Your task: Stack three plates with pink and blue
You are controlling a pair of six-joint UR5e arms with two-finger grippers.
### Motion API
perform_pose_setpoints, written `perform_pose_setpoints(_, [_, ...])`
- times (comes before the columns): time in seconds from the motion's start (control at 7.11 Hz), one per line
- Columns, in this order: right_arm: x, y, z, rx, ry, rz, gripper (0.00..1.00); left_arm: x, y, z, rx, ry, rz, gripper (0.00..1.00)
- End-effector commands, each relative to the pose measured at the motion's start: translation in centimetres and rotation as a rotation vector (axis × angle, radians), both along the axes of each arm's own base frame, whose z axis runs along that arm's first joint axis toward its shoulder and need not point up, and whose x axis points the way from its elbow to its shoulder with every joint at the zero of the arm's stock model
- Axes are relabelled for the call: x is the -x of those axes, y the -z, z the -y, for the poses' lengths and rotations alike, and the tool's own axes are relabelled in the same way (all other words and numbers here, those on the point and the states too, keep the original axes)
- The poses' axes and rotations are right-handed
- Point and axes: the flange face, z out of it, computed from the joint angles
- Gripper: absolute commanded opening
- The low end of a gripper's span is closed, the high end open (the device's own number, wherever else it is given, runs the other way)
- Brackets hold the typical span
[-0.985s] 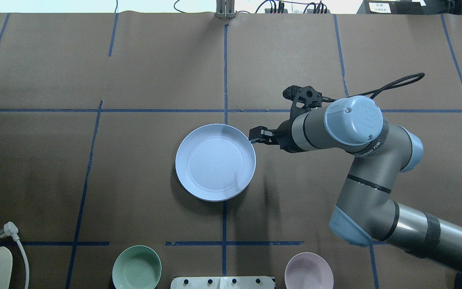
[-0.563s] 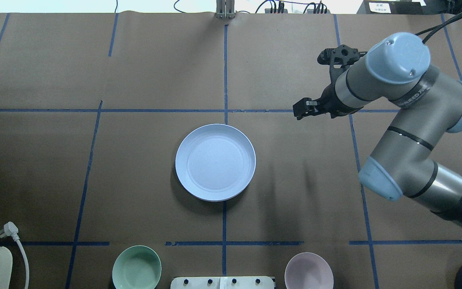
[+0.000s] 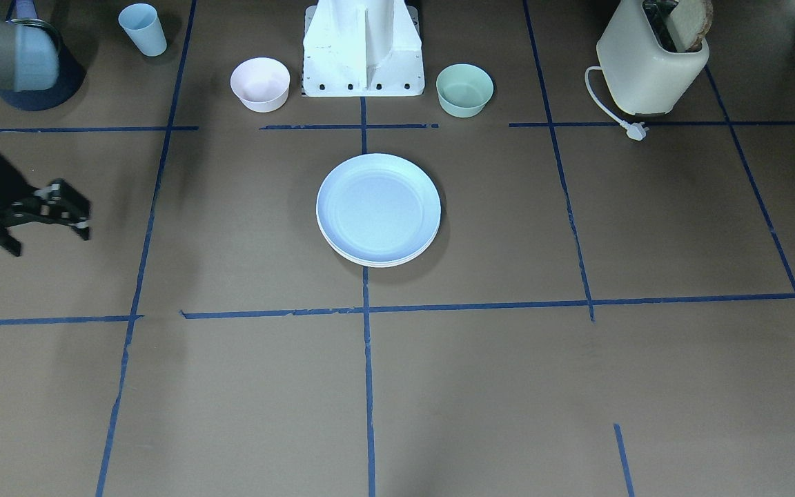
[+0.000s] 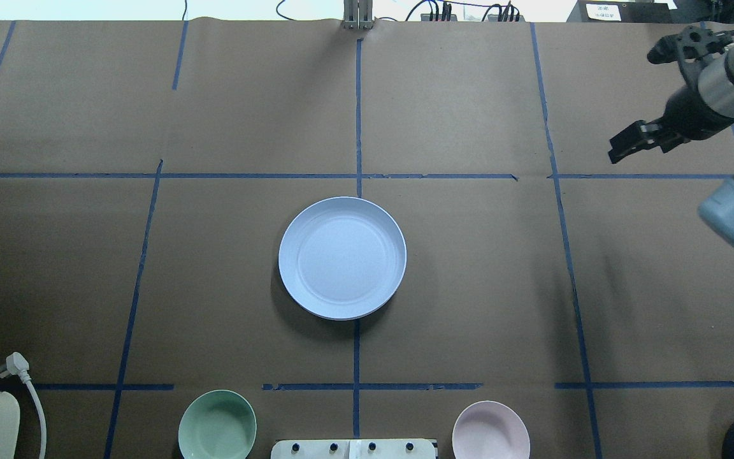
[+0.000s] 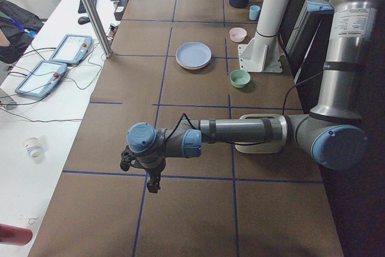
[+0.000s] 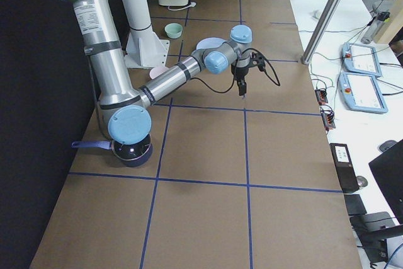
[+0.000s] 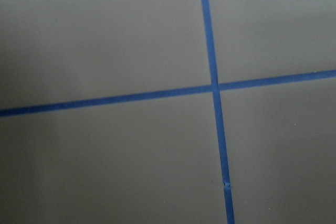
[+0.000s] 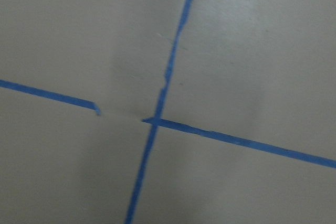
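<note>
Overhead exterior view takes in the brown paper-covered table [image 4: 150,115], crossed by blue tape lines. The right arm [image 4: 733,83] comes in at the far right edge, well apart from everything on the table. The left arm [image 5: 240,130] shows only in the exterior left view, stretched low along the table's near end.

A cream toaster [image 3: 649,69] stands at a corner by the robot's base. The plates [image 4: 341,257] sit as one stack at the table's centre, on the middle tape line. The light blue one is on top and a pale rim peeks out beneath it; how many lie under it cannot be told.

A small pink bowl [image 3: 260,84] and a small green bowl [image 3: 464,90] flank the base.

The right gripper [image 3: 79,215] hangs over bare paper with its fingers apart, holding nothing. The left gripper [image 5: 153,186] points down at a tape crossing, and I cannot tell whether its fingers are parted.

A white plug [image 3: 635,130] lies beside the toaster.
</note>
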Motion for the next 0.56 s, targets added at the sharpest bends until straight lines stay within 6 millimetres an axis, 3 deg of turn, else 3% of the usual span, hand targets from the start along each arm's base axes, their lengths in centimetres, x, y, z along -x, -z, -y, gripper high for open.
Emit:
perform_pose_setpoints(0.0, [-7.7,-8.2,0.4,0.026,0.055,0.009,1.0,0.0,1.7,-1.6,-0.002,0.025,-0.013,1.0])
perform_pose_setpoints(0.42, [-18.2,-19.1,0.4,0.057,0.066,0.084,1.0,-0.1,1.9,-2.3,0.005,0.033,-0.014,1.0])
